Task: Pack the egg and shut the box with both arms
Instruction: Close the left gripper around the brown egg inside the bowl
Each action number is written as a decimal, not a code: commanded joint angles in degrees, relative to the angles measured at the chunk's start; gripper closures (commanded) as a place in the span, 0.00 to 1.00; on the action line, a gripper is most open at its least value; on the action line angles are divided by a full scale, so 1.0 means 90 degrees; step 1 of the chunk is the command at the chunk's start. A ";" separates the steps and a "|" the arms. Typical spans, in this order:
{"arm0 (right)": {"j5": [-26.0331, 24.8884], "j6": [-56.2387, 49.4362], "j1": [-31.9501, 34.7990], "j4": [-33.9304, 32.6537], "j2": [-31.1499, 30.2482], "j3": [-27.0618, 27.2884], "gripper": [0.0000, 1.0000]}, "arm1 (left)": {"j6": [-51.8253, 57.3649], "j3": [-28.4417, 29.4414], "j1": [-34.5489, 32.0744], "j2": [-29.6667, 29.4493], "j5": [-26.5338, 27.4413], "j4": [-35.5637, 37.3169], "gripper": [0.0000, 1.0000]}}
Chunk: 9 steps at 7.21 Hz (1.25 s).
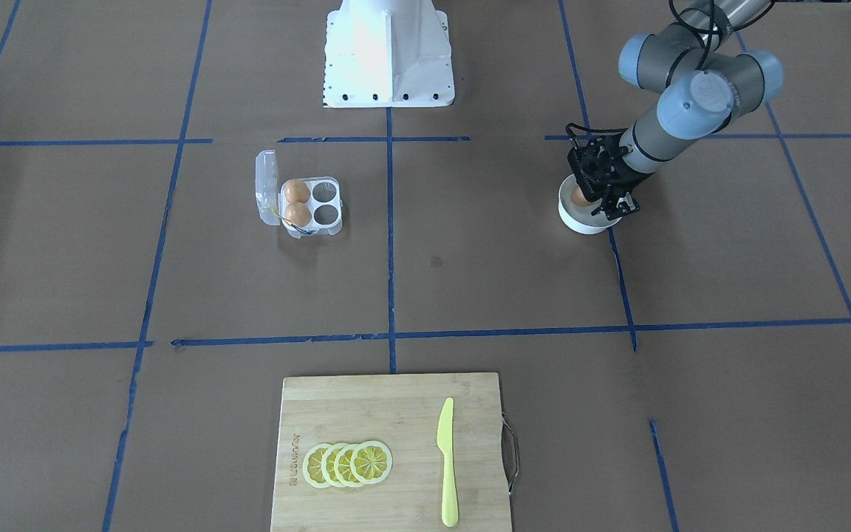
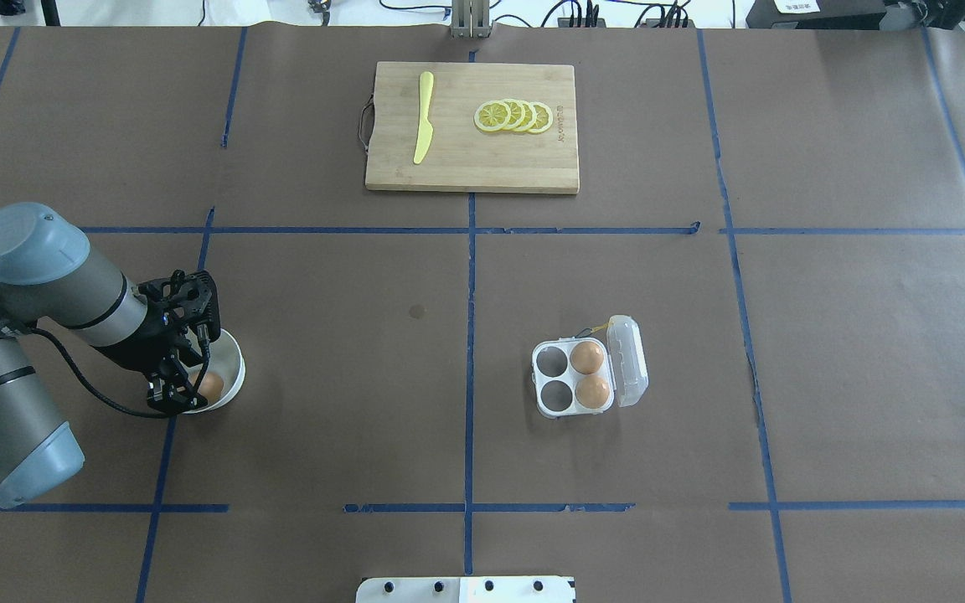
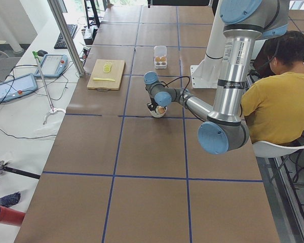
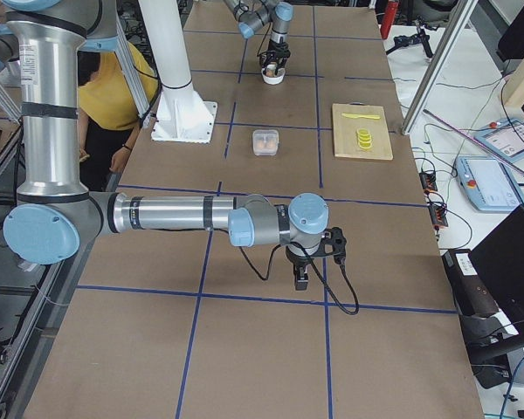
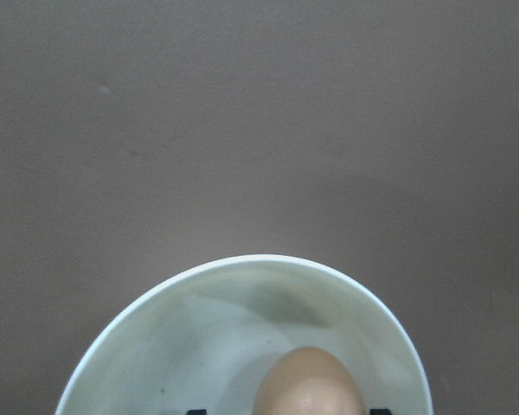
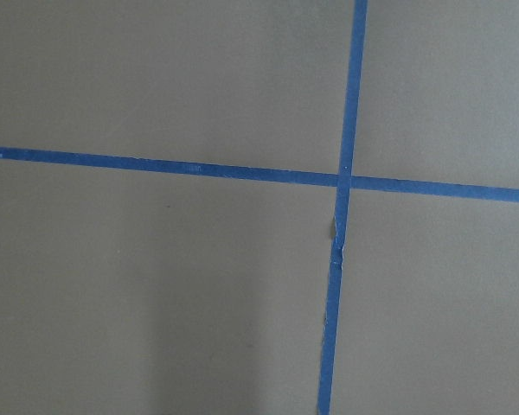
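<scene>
An orange-brown egg (image 2: 211,386) lies in a round white bowl (image 2: 234,368) on the robot's left side. My left gripper (image 2: 192,381) reaches down into the bowl. In the left wrist view the egg (image 5: 310,386) sits between two black fingertips (image 5: 197,411) that stand apart from it, so the gripper is open. The clear box (image 2: 551,394) stands open near the table's middle, its lid (image 2: 626,360) folded back. Two eggs (image 2: 589,358) fill the cells beside the hinge and two cells are empty. My right gripper (image 4: 301,279) hangs over bare table; I cannot tell whether it is open or shut.
A wooden cutting board (image 2: 472,163) with lemon slices (image 2: 513,115) and a yellow knife (image 2: 423,117) lies at the far side. The white base pedestal (image 1: 388,55) stands at the robot's edge. A seated person (image 3: 276,101) is beside the table.
</scene>
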 commanded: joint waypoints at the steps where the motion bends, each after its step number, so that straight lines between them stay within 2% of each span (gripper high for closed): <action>1: 0.0000 0.0000 -0.0007 0.0000 0.0000 0.0000 0.00 | -0.0010 0.0023 0.0082 -0.0010 0.0000 0.0010 0.33; 2: 0.0000 0.0000 0.0003 0.0000 0.0000 0.0000 0.00 | -0.0010 0.0013 0.0092 0.0009 0.0010 0.0010 0.51; 3: 0.0000 0.0000 0.0003 0.0000 0.0000 0.0000 0.00 | -0.0010 -0.0074 0.0083 0.0019 0.0019 0.0184 0.86; 4: 0.0000 0.0000 -0.0007 0.0000 0.0000 0.0000 0.00 | -0.0010 -0.0268 0.0063 -0.0019 0.0039 0.0717 1.00; 5: 0.0000 0.0000 -0.0007 0.0000 0.0000 0.0000 0.00 | 0.0000 -0.0512 0.0024 -0.0078 0.0049 0.1216 1.00; 7: 0.0000 0.0000 -0.0007 0.0000 0.0010 0.0010 0.00 | 0.0000 -0.0776 -0.0131 -0.0263 0.0039 0.1474 1.00; 8: 0.0000 0.0000 -0.0007 0.0000 0.0019 0.0010 0.00 | -0.0029 -0.0942 -0.0461 -0.0515 0.0049 0.1784 1.00; 9: 0.0000 0.0000 -0.0007 0.0000 0.0019 0.0010 0.00 | -0.0077 -0.0944 -0.0783 -0.1030 0.0049 0.2222 1.00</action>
